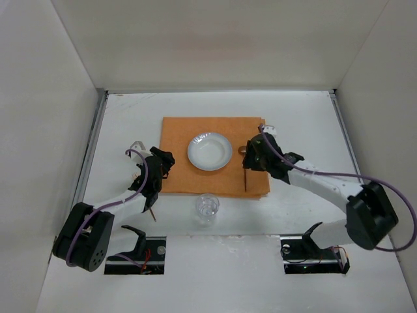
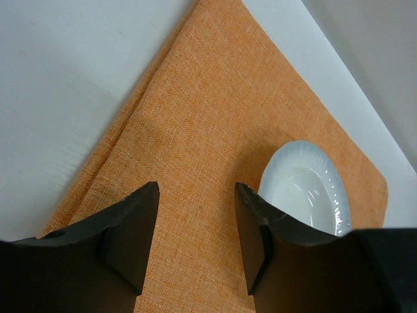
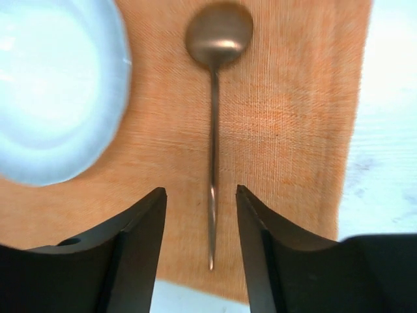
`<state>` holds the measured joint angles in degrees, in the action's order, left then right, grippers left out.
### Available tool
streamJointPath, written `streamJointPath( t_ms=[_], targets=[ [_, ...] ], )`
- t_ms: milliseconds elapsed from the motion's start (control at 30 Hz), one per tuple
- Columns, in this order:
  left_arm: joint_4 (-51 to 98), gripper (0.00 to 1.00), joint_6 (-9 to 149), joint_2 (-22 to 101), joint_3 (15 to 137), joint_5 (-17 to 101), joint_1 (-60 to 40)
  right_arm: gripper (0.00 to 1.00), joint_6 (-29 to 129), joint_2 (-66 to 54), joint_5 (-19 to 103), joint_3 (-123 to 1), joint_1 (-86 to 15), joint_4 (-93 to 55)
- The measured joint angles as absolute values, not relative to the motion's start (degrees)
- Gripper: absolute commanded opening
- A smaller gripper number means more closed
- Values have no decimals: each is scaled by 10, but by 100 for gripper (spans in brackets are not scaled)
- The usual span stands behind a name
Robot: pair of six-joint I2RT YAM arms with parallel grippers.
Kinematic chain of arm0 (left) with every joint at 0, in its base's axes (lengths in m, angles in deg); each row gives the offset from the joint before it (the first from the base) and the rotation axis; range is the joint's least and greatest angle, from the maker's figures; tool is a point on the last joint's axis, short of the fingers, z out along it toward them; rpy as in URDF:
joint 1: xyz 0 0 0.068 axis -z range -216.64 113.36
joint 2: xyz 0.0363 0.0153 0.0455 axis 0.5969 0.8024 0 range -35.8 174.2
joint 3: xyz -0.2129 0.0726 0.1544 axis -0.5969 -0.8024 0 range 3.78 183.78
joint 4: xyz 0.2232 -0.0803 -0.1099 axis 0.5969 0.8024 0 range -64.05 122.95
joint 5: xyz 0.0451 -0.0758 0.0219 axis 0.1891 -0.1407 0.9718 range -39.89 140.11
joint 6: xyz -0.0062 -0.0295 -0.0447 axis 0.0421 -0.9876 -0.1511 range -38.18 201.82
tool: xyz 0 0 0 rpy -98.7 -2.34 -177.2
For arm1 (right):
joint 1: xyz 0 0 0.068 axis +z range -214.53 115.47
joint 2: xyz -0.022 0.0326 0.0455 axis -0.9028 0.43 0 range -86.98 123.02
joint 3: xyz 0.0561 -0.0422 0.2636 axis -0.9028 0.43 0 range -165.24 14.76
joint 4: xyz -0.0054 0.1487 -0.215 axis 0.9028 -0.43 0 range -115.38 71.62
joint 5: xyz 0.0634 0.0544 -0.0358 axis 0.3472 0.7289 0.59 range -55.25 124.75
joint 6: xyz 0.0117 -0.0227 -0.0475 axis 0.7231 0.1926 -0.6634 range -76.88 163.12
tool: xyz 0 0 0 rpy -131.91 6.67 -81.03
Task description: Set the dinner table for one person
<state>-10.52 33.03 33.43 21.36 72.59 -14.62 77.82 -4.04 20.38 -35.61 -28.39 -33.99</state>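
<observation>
The white dinner table (image 1: pixel 306 124) carries an orange cloth mat (image 1: pixel 189 134) with a white plate (image 1: pixel 210 151) at its middle. A dark metal spoon (image 1: pixel 246 175) lies on the mat right of the plate, bowl towards the far side. My right gripper (image 1: pixel 254 156) is open above it; in the right wrist view (image 3: pixel 201 192) the jaws stand either side of the spoon's handle (image 3: pixel 213 130) without touching it. My left gripper (image 1: pixel 161 164) is open and empty over the mat's left edge; its wrist view (image 2: pixel 195 189) shows mat (image 2: pixel 208 117) and the plate (image 2: pixel 303 189).
A clear drinking glass (image 1: pixel 207 208) stands on the table just in front of the mat. A thin dark utensil (image 1: pixel 152 211) lies partly under the left arm. White walls enclose the table.
</observation>
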Motion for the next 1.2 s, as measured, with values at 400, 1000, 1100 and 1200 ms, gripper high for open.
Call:
streamJointPath(
  t_ms=[400,1000,1100,1200],
  targets=[
    [-106,46,331,332,214,726,-154,24,726,-200,198,-404,-131,-395],
    [-107,47,342,314,210,729,-153,44,658,-39,234,-441,-7,-436],
    [-107,47,342,314,210,729,-152,41,659,-12,236,-454,-3,-435],
    [-107,47,342,315,210,729,-153,33,660,13,240,-456,0,-435]
  ],
)
